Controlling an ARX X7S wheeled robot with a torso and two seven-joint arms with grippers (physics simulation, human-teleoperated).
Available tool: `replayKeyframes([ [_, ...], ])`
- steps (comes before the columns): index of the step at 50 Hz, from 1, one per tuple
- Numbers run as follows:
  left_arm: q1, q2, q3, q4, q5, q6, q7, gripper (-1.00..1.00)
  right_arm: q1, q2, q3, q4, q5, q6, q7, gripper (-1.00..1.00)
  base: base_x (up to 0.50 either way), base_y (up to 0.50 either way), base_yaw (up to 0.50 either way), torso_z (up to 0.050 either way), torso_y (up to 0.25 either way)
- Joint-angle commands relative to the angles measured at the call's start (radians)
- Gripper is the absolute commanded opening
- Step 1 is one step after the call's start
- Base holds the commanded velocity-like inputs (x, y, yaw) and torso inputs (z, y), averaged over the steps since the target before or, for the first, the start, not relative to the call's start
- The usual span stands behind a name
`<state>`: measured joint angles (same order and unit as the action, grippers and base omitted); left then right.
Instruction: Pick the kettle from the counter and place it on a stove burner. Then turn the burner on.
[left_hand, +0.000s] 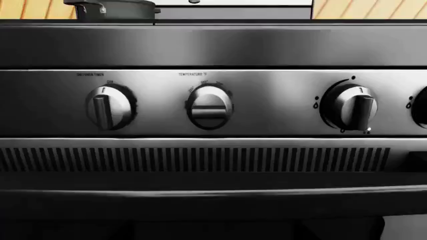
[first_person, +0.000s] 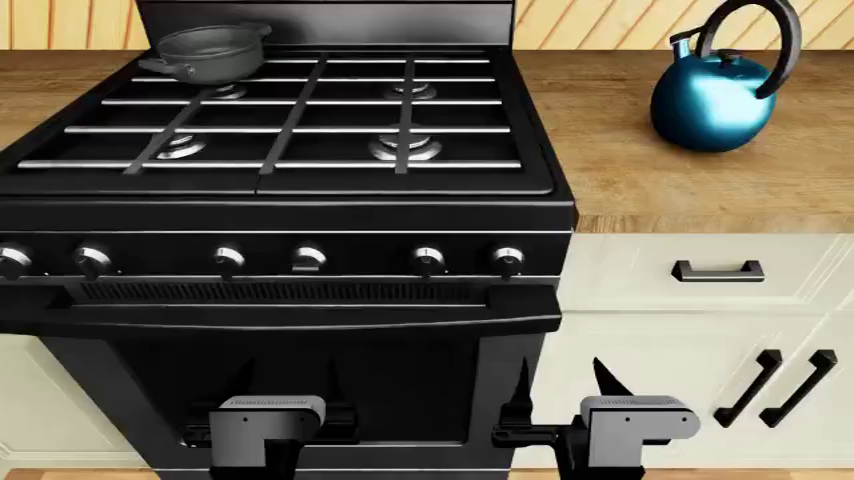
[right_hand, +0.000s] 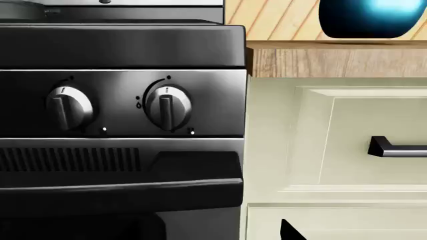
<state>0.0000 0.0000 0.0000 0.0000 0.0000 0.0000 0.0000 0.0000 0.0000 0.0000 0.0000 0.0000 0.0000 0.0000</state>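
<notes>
**Kettle untouched on the desk; both end effectors low in front of the oven door.**

Left to right in the head view: the left end effector (first_person: 286, 380) hung with fingers spread and nothing between them, below the range's knobs; the right end effector (first_person: 561, 385) was likewise released and empty, near the range's right edge. The kettle (first_person: 711, 100) stood upright on the desk (first_person: 601, 150), up and to the right of both, well apart, its handle arching vertically; the right arm was nearer. The front-right stove burner (first_person: 404, 147) lay bare, while a grey pot (first_person: 211, 50) occupied the rear-left 1.
</notes>
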Motion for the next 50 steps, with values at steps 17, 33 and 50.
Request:
replayKeyframes([
  [17, -0.113, -0.121, 0.073, 0.523, 0.027, -0.267, -0.053, 1.00, 0.058, 0.107, -0.033, -0.675, 0.148, 0.388, 0.024, 1.00, 0.03, -0.06, 0.00, 0.030, 0.000],
  [33, -0.228, -0.153, 0.066, 0.721, 0.088, -0.434, -0.082, 1.00, 0.139, 0.144, 0.015, -0.859, 0.244, 0.530, 0.045, 1.00, 0.36, -0.46, 0.00, 0.000, 0.000],
  [50, -0.228, -0.168, 0.080, 0.721, 0.074, -0.445, -0.087, 1.00, 0.133, 0.165, 0.001, -0.864, 0.245, 0.517, 0.063, 1.00, 0.38, -0.45, 0.00, 0.000, 0.000],
])
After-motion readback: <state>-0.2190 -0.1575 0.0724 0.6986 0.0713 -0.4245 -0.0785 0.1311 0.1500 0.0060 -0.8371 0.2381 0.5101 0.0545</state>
